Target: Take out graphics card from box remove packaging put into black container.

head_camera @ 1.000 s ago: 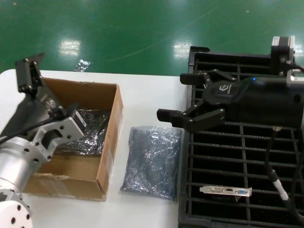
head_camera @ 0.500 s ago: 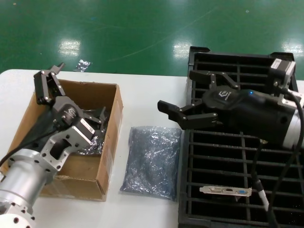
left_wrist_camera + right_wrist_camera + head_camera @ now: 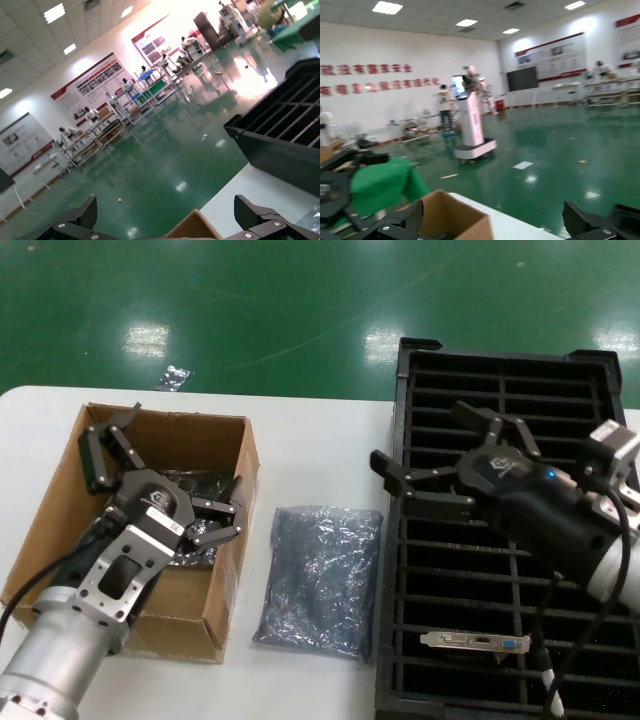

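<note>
The box [image 3: 215,540] sits open-topped on the white table [image 3: 310,450], and everything else is placed from it. Inside it lies crinkly dark anti-static wrapping [image 3: 205,490], bunched against the wall nearest the black container; whether a card is inside that wrapping cannot be told. The left gripper [image 3: 165,480] hangs over the box's interior with its fingers spread wide, holding nothing, one finger [image 3: 100,455] near the far wall and the other [image 3: 215,520] over the wrapping. Just beside the box, on the side toward the black container, a flat piece of packaging [image 3: 320,580] lies on the table, apart from the cardboard wall. Beyond that bag stands the black container [image 3: 500,375], its ribbed slots mostly bare. One graphics card [image 3: 476,642] lies in a slot at the container's near end, silver bracket with the blue port facing up. The right gripper [image 3: 440,460] hovers over the container's edge closest to the box, fingers wide apart and carrying nothing.
</note>
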You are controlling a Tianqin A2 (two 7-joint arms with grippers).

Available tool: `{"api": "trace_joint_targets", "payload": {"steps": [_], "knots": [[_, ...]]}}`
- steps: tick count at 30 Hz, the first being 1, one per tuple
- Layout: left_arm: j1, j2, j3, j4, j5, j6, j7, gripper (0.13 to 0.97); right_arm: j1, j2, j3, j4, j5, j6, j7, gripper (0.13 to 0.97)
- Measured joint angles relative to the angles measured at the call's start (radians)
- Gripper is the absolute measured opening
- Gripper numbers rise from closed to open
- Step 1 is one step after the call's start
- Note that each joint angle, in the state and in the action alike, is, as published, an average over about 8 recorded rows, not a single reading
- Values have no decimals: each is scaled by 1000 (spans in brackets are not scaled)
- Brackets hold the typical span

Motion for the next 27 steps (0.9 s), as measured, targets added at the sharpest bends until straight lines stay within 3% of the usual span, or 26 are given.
{"api": "trace_joint_targets", "payload": {"steps": [27], "knots": [[107,-93,88,162,-617,-262,48,966,-415,-130,217,122,-79,448,-244,966]]}}
